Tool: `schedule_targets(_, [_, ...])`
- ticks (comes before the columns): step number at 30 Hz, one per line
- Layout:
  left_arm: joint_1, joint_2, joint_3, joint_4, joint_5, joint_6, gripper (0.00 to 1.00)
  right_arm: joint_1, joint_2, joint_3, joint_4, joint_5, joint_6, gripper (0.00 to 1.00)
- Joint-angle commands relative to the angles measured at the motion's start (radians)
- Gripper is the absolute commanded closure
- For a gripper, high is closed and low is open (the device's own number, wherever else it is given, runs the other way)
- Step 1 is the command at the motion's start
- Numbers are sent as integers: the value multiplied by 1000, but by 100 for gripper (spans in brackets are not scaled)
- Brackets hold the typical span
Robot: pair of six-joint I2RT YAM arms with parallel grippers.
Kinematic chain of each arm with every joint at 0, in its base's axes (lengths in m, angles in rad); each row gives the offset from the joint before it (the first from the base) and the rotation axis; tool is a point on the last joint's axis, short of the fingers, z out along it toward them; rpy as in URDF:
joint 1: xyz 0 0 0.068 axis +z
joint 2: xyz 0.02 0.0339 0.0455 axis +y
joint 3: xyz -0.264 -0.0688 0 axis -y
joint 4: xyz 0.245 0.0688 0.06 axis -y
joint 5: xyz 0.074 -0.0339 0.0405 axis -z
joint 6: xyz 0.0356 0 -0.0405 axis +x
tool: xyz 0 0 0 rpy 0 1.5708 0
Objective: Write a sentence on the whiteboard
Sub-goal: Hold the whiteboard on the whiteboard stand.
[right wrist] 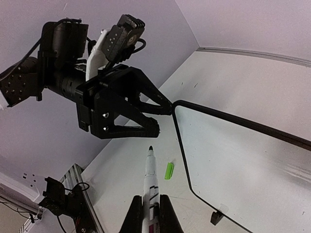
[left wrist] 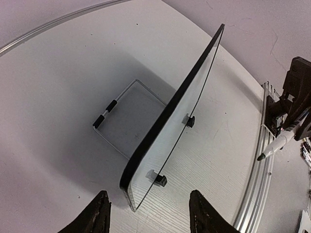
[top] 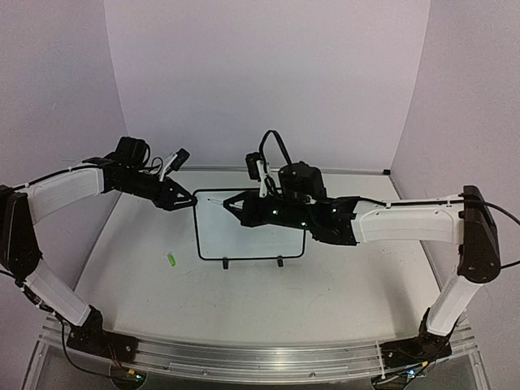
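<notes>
The whiteboard stands upright on its two black feet at the table's middle. Its face shows bare white, and the sentence is not in view. My left gripper is at the board's upper left corner. It is open, with one finger on either side of the board's edge and clear gaps to both. My right gripper is shut on a white marker. The marker's dark tip points past the board's left edge, toward the left gripper. In the top view the marker hovers in front of the board's upper left area.
A green marker cap lies on the table left of the board, also seen as the cap just below the marker tip. A wire stand props the board from behind. The aluminium rail runs along the near edge.
</notes>
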Motion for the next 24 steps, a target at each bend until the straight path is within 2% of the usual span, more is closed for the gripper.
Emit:
schedule_targets(1, [2,44,77,-24,6,57,50,7,34,67,31,20,6,100])
schedule_targets(13, [2,120,139,-50,46,98,74,-3,49,74,19,5,-7,100])
schedule_targets(24, [2,118,121,-82,-17,146,94,-4,82,127,-58,33,-42,100])
